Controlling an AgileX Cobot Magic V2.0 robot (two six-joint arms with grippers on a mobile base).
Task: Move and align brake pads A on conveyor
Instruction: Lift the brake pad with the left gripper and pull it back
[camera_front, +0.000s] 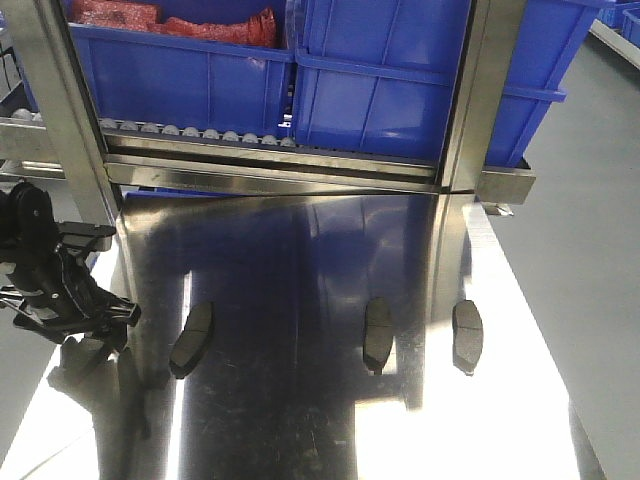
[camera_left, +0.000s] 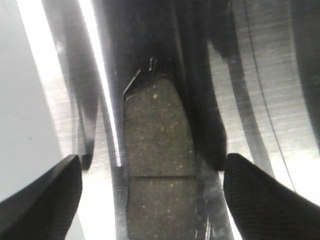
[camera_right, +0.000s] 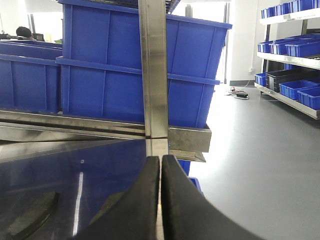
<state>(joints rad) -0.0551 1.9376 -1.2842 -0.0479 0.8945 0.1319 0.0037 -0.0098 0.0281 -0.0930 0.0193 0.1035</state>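
Four brake pads A lie flat on the shiny steel tabletop: one under my left gripper, one at the left, one in the middle and one at the right. My left gripper hangs low over the table's left edge. In the left wrist view it is open, with a grooved pad lying on the steel between its fingers, untouched. My right gripper is shut on nothing, well above the table, with two pads to its left. The conveyor is out of view.
Blue bins sit on a roller rack behind the table, one holding red items. Steel frame posts rise at the table's back edge. Grey floor lies to the right, with shelves of blue bins beyond.
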